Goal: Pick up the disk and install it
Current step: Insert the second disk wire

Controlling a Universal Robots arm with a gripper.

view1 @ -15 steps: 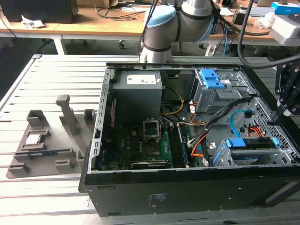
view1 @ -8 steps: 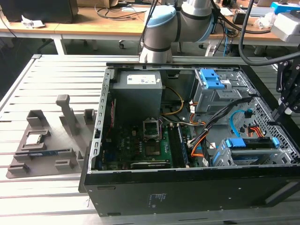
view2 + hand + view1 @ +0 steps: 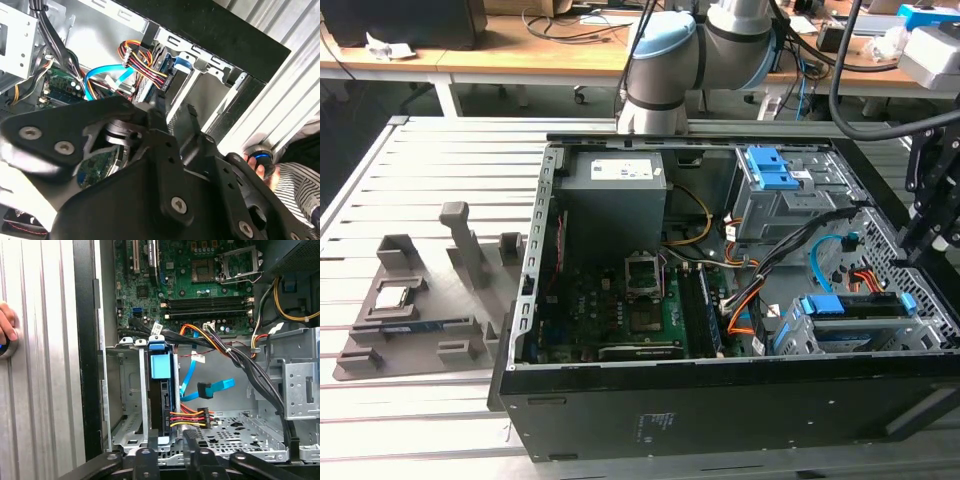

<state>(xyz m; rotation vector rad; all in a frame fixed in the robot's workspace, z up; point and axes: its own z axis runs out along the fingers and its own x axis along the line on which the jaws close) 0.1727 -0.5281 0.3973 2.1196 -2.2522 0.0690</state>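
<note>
One disk (image 3: pixel 161 390) edge-on in the drive cage (image 3: pixel 127 405), blue-tabbed.

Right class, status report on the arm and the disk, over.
Claw at drive cage, by disk edge. Disk upright in cage slot. Coloured power wires and blue cable alongside.

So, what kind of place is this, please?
Probably a robotics lab or workshop: an open computer case lies on a slatted metal table, a robot arm above it, and cluttered wooden desks behind.
</note>
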